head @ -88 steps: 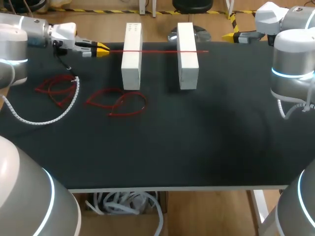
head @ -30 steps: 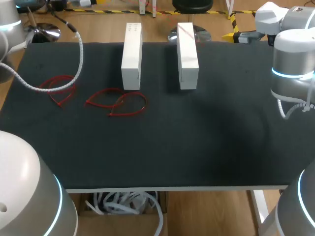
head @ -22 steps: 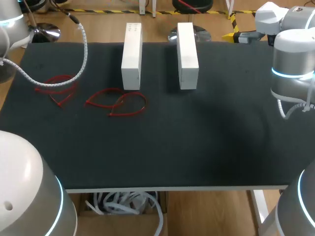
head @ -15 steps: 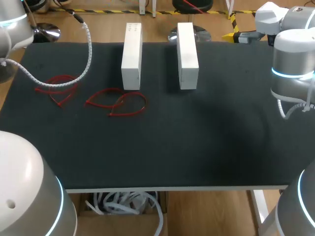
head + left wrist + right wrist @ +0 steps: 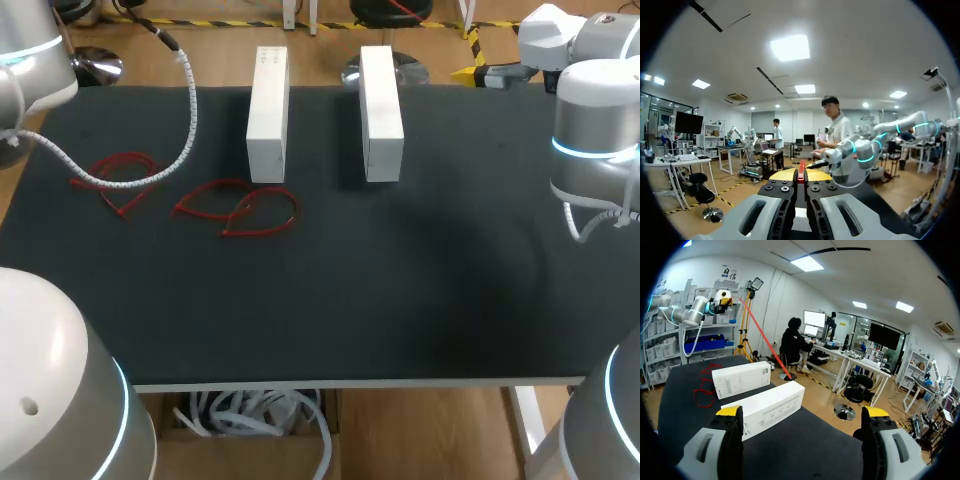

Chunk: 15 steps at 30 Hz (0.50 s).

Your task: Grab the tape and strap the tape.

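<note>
Tape (image 5: 801,174), a thin red strip, is pinched flat between the 2 closed fingers of the left end effector (image 5: 801,186). That end effector is raised high, well to the left of the right-hand white box (image 5: 771,407), and the strip slants down toward that box's far end. The right end effector (image 5: 802,412) gapes wide and empty on the box's other side. The strip looks light, fairly stiff and slick, so I would pinch its flat faces near the free end. Red loops (image 5: 240,208) lie on the bench (image 5: 400,300) left of the box.

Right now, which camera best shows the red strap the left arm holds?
Right wrist view: the red strap runs as a long line from the left gripper. The left wrist view shows only a sliver between its fingers; the head view, barely a trace.
</note>
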Each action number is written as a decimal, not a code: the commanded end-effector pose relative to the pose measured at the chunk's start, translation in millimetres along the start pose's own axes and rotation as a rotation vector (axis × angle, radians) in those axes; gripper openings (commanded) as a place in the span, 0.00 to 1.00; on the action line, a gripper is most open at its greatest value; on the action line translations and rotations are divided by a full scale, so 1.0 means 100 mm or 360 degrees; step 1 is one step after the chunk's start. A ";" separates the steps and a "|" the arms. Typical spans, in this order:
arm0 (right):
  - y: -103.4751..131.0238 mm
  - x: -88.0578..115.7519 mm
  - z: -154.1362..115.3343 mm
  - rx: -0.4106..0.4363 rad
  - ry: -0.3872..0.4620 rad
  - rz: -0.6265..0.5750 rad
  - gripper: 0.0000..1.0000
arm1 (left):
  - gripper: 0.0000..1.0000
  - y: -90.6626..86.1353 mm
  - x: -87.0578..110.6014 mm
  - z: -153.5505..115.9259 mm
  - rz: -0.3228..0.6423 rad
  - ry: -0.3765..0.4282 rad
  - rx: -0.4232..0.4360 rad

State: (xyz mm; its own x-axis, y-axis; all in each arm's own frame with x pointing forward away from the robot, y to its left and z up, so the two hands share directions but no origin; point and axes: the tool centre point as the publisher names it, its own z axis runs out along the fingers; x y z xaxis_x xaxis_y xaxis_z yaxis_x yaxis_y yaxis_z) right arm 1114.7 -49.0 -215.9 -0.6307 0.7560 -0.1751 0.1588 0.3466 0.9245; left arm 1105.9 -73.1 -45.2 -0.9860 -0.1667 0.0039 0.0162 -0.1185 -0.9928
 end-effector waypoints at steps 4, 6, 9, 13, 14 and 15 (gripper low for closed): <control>-0.01 0.00 0.00 -0.0004 0.0001 0.0000 1.00 | 0.00 -0.01 0.05 0.00 0.0003 -0.0167 0.0001; -0.01 0.00 0.00 -0.0004 0.0001 0.0000 1.00 | 0.00 -0.01 0.05 0.00 0.0003 -0.0167 0.0001; -0.01 0.00 0.00 -0.0004 0.0001 0.0000 1.00 | 0.00 -0.01 0.05 0.00 0.0003 -0.0167 0.0001; -0.01 0.00 0.00 -0.0004 0.0001 0.0000 1.00 | 0.00 -0.14 0.07 0.08 0.0129 0.0156 0.0101; -0.01 0.00 0.00 -0.0004 0.0001 0.0000 1.00 | 0.00 -0.17 0.07 0.10 0.0153 0.0199 0.0112; -0.01 0.00 0.00 -0.0004 0.0001 0.0000 1.00 | 0.00 -0.18 0.07 0.11 0.0165 0.0220 0.0111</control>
State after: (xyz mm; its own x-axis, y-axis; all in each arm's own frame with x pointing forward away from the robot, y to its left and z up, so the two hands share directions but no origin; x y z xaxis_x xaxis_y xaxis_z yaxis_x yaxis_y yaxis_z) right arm 1114.7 -49.0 -215.9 -0.6307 0.7560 -0.1751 0.1588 0.3466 0.9245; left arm 1089.4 -84.5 -25.1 -0.9800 -0.1911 -0.0548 0.0853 -0.1550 -0.9842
